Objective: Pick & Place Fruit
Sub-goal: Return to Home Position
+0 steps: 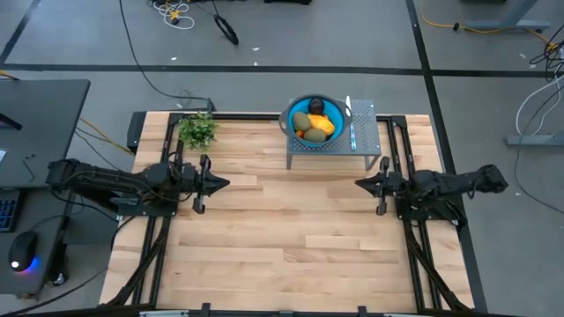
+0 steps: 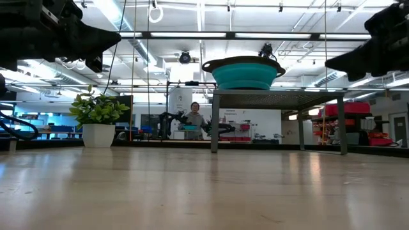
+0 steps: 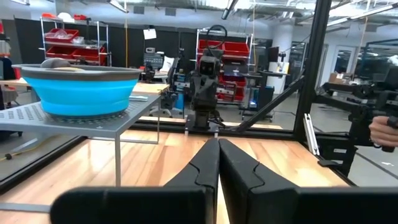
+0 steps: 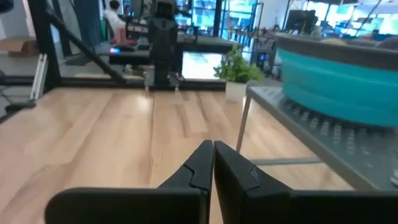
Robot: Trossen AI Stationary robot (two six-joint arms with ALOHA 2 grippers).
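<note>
The fruit (image 1: 315, 122), a yellow-orange piece, olive-green ovals and a dark round one, lies inside a blue bowl (image 1: 290, 115). The bowl stands on a small grey perforated stand (image 1: 361, 141) at the table's far middle. My left gripper (image 1: 226, 183) hovers shut over the table's left side, pointing level toward the right. My right gripper (image 1: 359, 183) hovers shut over the right side, pointing level toward the left. Both are well clear of the bowl, and nothing is between their fingers (image 3: 217, 163) (image 4: 213, 163).
A small potted plant (image 1: 197, 130) stands at the far left of the table. A thin pale strip (image 1: 350, 123) lies on the stand beside the bowl. The wooden table top (image 1: 291, 229) lies bare between the arms and toward the near edge. A person shows in the room beyond.
</note>
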